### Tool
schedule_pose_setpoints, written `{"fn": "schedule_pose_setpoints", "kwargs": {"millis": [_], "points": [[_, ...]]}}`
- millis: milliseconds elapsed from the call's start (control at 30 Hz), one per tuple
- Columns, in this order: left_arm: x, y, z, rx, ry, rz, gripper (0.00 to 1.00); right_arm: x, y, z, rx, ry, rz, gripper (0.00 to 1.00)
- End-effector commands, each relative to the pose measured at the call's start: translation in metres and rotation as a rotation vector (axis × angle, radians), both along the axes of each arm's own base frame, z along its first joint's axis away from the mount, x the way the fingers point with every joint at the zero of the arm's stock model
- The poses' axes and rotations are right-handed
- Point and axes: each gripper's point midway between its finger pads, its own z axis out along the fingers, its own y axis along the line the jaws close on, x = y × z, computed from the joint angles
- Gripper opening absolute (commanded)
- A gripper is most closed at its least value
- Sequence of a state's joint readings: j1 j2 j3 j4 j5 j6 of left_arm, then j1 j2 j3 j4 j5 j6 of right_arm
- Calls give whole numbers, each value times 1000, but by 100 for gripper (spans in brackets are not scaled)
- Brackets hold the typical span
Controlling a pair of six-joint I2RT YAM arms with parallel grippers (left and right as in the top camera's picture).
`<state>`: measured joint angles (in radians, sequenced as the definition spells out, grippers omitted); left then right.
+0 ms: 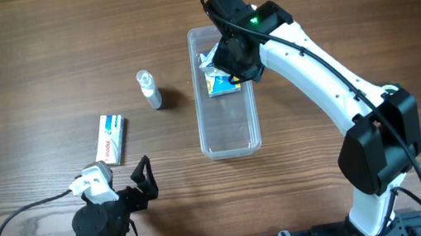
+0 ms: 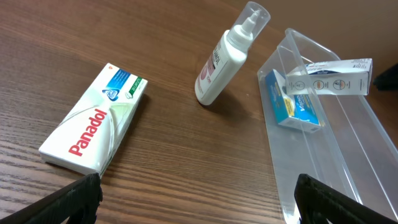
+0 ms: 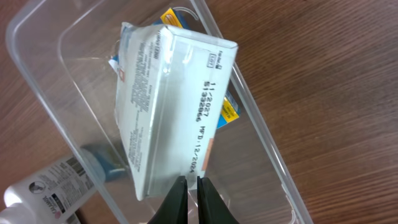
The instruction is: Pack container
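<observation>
The clear container (image 1: 231, 142) lies lengthwise in the middle of the table, also seen in the wrist views (image 2: 348, 155) (image 3: 273, 162). A blue and yellow box (image 1: 223, 85) (image 2: 292, 106) rests at its far end. Over it a white printed box (image 2: 329, 78) (image 3: 174, 93) hangs tilted, with its near edge at the tips of my right gripper (image 3: 192, 182). Those jaws are almost together and pinch that thin edge. Near the front left, my left gripper (image 2: 198, 184) (image 1: 141, 178) is open over bare wood, with nothing between its fingers.
A white Panadol box (image 1: 111, 138) (image 2: 93, 127) lies flat left of the container. A small white spray bottle (image 1: 149, 88) (image 2: 224, 59) stands upright between that box and the container. My right arm (image 1: 312, 69) reaches across from the front right.
</observation>
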<state>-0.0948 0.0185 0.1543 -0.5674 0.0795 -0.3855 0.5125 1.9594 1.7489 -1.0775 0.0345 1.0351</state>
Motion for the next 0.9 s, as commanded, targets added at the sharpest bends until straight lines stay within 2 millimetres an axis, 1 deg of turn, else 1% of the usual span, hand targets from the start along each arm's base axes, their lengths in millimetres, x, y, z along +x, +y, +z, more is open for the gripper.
{"fn": "schedule_pose_setpoints", "kwargs": {"millis": [0,67,167,267,433,633,800,833,867], "points": [[1,2,1,17,-11,2,100,0,-3,6,-5,-19,-14,8],[1,2,1,17,-11,2,100,0,-3,2,-9,-10,-14,8],[1,2,1,17,-10,2,100,-4,4,-14,0,40,-1,7],[1,2,1,17,-11,2,100,-8,11,-22,-3,58,16,6],[1,2,1,17,-11,2,100,-18,29,-21,83,105,50,5],[1,2,1,17,-11,2,100,-15,34,-19,109,95,62,4],[1,2,1,17,-10,2,100,-6,36,-15,112,53,91,5],[1,2,1,17,-11,2,100,-1,36,-14,109,31,109,7],[1,2,1,17,-11,2,100,-2,35,-14,105,33,116,8]]}}
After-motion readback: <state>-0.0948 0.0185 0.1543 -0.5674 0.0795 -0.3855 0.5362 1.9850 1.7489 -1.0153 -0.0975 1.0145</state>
